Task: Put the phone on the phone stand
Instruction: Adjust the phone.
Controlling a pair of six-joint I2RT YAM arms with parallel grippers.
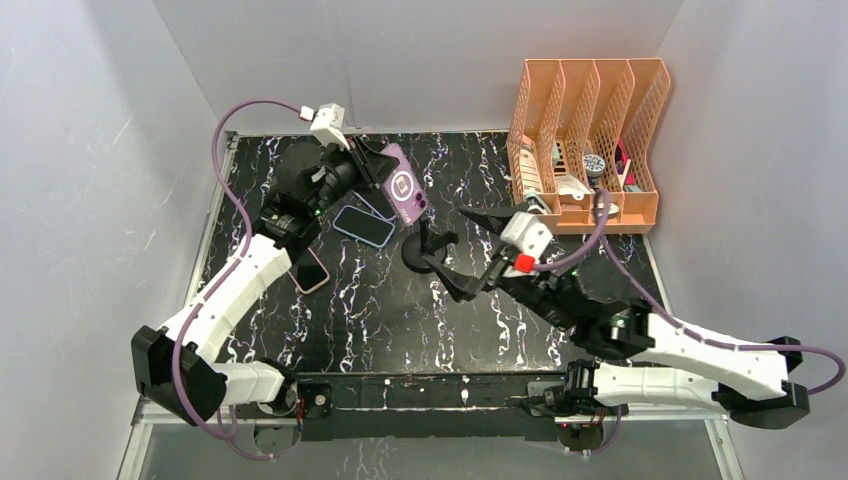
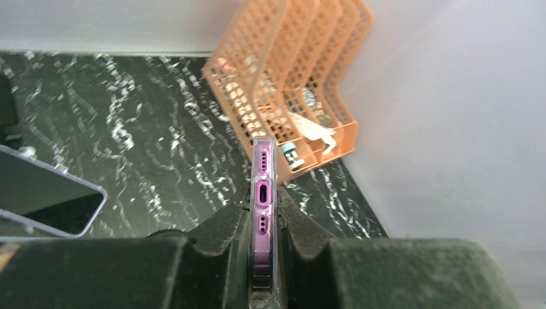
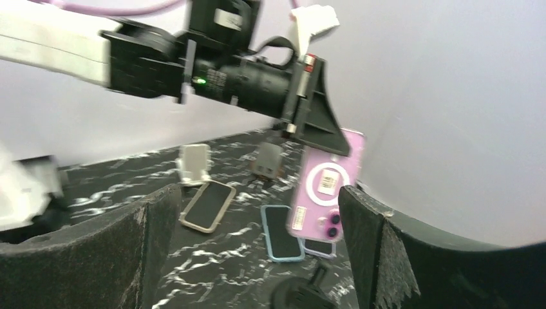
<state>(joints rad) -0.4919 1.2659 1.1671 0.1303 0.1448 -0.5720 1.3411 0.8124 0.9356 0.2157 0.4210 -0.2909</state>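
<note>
Left gripper (image 1: 378,172): closed on the purple phone (image 1: 405,184). In the left wrist view both fingers (image 2: 226,224) clamp the phone's flat faces, and its port edge points toward the camera.
Purple phone position: held clear of the table (image 1: 400,320), above the far-left area. The back face, with its ring and label, is turned toward the right arm.
Phone stand (image 1: 422,252): black, with a round base on the table. It sits to the near-right of the held phone and apart from it.
Right gripper (image 1: 455,250): jaws spread wide and holding nothing, just right of the stand. Neither finger touches the stand.
Blue-cased phone (image 1: 364,225): flat on the table, screen up, beneath the held phone.
Pink-cased phone (image 1: 311,270): flat on the table, beside the left forearm.
Orange file rack (image 1: 588,130): far-right corner, with small items in its compartments.
</note>
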